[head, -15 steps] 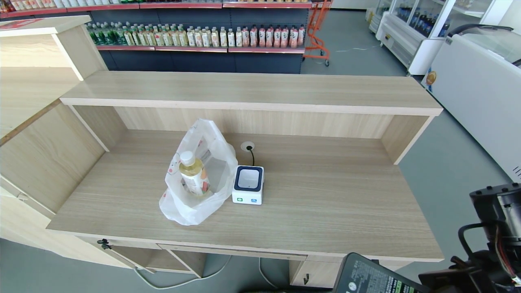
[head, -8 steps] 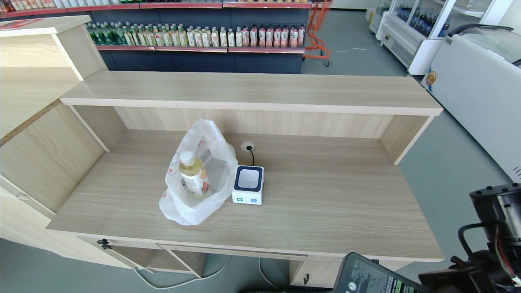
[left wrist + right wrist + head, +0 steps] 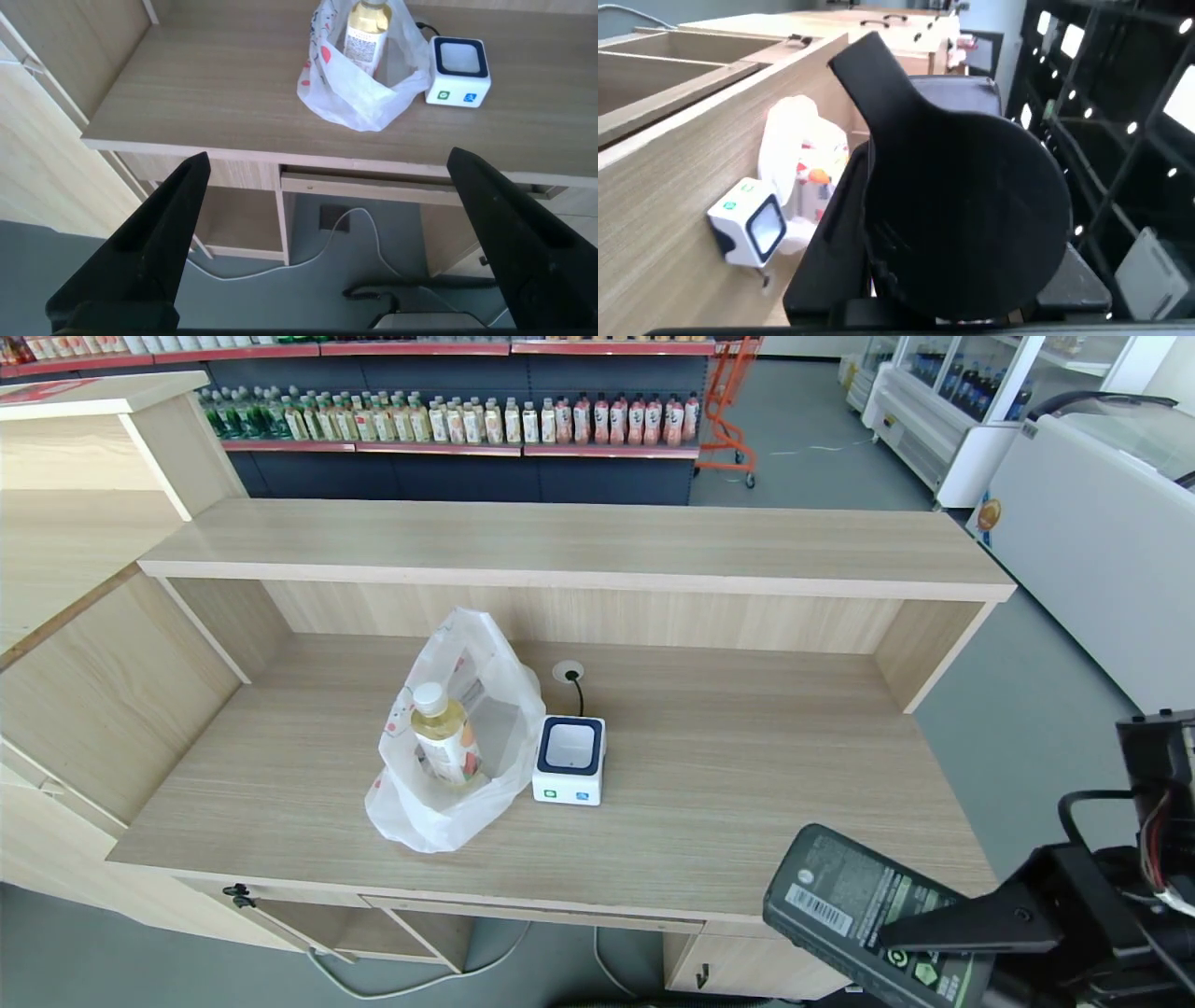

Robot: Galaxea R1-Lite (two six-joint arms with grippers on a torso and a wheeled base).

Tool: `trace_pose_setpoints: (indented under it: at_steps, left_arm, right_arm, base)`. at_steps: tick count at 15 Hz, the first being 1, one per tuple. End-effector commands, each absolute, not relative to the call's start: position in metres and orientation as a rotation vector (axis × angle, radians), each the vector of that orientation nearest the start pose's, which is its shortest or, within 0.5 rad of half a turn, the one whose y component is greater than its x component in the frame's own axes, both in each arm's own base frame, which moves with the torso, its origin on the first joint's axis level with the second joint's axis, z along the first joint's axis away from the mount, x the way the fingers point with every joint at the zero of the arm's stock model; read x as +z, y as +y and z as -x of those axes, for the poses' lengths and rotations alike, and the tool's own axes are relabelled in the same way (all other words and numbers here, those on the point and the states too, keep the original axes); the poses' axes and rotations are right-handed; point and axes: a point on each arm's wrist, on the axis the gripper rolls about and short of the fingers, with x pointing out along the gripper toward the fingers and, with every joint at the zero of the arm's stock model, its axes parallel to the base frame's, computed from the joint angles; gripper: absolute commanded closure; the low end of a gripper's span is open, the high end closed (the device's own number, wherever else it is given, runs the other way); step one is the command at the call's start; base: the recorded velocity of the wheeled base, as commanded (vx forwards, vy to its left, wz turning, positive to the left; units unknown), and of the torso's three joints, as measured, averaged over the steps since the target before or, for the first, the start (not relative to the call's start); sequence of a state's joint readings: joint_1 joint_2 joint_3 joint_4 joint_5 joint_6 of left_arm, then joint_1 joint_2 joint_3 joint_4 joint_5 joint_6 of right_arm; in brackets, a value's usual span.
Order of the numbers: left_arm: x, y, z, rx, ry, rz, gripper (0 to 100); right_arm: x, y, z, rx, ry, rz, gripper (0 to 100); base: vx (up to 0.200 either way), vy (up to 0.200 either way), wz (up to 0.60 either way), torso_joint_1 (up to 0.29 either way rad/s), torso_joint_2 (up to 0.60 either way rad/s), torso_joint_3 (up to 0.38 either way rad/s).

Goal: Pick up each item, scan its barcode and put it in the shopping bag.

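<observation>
A dark flat pack [image 3: 854, 905] with a white barcode label hangs over the desk's front right corner, my right gripper [image 3: 901, 933] shut on it. Seen from the right wrist, the pack [image 3: 971, 205] blocks the middle of the picture. The white scanner [image 3: 569, 761] sits mid-desk, its window facing up, and it appears again as the scanner [image 3: 747, 224] and the scanner [image 3: 460, 72]. Left of it stands the white shopping bag [image 3: 467, 709], open, with a yellow drink bottle [image 3: 443, 733] upright inside. My left gripper [image 3: 329, 168] hangs open above and in front of the desk's front edge.
A raised counter ledge [image 3: 569, 546] and a side wall enclose the desk [image 3: 747, 784] at the back and left. The scanner's cable [image 3: 577, 695] runs to a hole behind it. Bare desk lies right of the scanner. Shelves and freezers stand beyond.
My right arm has moved the dark pack forward, so its barcode side now shows over the desk's front right corner. The bag, bottle and scanner have not moved.
</observation>
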State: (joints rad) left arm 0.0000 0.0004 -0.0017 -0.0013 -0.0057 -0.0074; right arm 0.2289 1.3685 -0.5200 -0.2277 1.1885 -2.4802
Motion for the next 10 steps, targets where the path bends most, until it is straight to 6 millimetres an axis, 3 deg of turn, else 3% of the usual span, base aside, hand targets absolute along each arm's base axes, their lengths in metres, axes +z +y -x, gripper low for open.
trace_pose_setpoints:
  at_steps: [1,3,5,8,10]
  left_arm:
    - [0.076,0.0,0.023,-0.006,-0.003,0.008,0]
    - [0.076,0.0,0.023,-0.006,-0.003,0.008,0]
    - [0.076,0.0,0.023,-0.006,-0.003,0.008,0]
    - [0.076,0.0,0.023,-0.006,-0.003,0.008,0]
    - [0.076,0.0,0.023,-0.006,-0.003,0.008,0]
  right_arm:
    - [0.173,0.019,-0.181,1.038,-0.719,1.611,100]
    - [0.172,0.002,-0.173,0.968,-0.384,1.408,100]
    - [0.166,-0.002,-0.169,0.973,-0.225,1.136,100]
    - [0.167,-0.011,-0.174,0.918,0.019,0.713,100]
    - [0.179,-0.013,-0.191,0.859,0.179,0.294,100]
  base:
    - [0.0,0.0,0.0,0.0,0.0,0.0]
    - [0.0,0.0,0.0,0.0,0.0,0.0]
    - [0.0,0.0,0.0,0.0,0.0,0.0]
    - [0.0,0.0,0.0,0.0,0.0,0.0]
    - [0.0,0.0,0.0,0.0,0.0,0.0]
